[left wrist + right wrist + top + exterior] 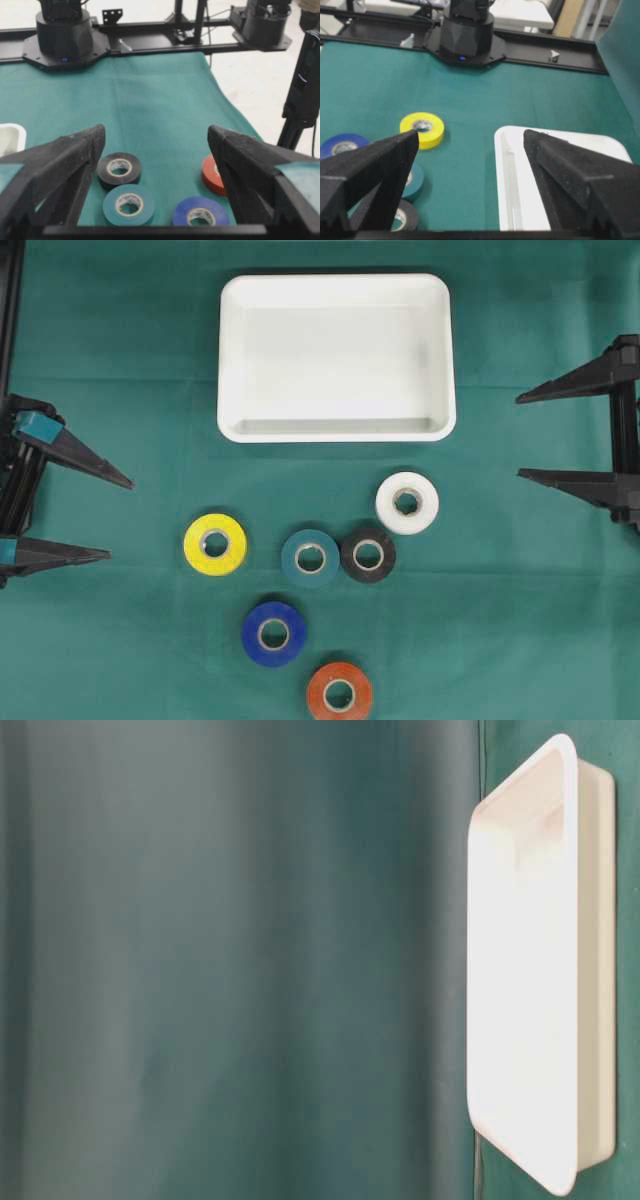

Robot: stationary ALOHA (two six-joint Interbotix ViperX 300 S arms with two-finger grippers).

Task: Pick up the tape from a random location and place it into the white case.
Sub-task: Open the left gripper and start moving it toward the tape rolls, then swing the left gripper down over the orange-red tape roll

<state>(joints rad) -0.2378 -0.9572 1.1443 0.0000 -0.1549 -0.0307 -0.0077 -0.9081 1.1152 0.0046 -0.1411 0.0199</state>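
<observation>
We see 6 tape rolls lying flat on the green cloth of the table, all toward its near edge in the overhead view, and none yet in the white case [336,430], which sits empty toward the far edge at the middle. The yellow tape [215,543] is the roll nearest the left edge; the teal tape [310,558] and black tape [367,555] touch side by side at the middle, with the white tape [407,502] just beyond them toward the right. The blue tape [273,633] and orange tape [339,692] lie closest to the near edge.

Our left gripper [120,519] waits at the left edge with its jaws spread wide and nothing between them; our right gripper [518,436] stands the same way at the right edge.

We judge the yellow roll nearest the left gripper and the white roll nearest the right. Being round, the rolls offer no long axis to align with.
</observation>
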